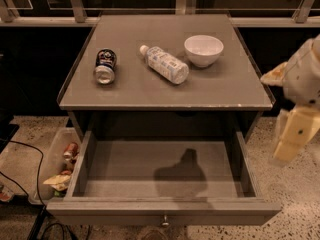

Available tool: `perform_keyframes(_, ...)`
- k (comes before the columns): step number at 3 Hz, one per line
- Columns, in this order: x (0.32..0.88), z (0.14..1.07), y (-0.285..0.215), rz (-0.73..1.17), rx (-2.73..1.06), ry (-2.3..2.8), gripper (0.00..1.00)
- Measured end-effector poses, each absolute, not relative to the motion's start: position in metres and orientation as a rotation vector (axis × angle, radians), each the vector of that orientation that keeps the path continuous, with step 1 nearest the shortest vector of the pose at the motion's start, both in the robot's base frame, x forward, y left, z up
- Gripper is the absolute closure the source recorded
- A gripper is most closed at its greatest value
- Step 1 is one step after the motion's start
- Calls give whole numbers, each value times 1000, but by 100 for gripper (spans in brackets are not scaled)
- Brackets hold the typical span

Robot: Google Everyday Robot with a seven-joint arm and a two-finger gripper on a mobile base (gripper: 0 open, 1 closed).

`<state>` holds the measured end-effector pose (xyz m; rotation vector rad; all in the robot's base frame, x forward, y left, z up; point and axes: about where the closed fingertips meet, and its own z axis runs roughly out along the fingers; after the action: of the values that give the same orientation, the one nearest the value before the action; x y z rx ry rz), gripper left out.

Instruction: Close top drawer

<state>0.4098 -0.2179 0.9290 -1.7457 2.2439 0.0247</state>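
Since top drawer (pixel 160 207) stands pulled far out from under table (pixel 225 86), I judge step in hand is bringing tool (pixel 292 139) round to front panel. Best push: flat contact near knob (pixel 164 220), straight toward table, so box does not skew. Tool hangs off table's right edge as camera sees it, just beside drawer's right wall, not touching. Clenched or released: open. Can (pixel 105 66), bottle (pixel 165 64), bowl (pixel 203 50) on table, out of path.
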Motion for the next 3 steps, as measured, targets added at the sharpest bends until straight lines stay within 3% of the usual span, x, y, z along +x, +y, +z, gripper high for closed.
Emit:
perform_keyframes(1, 381, 892, -218, 68, -1728, 2227, 18)
perform_keyframes(3, 358, 833, -218, 86, -1639, 2183, 65)
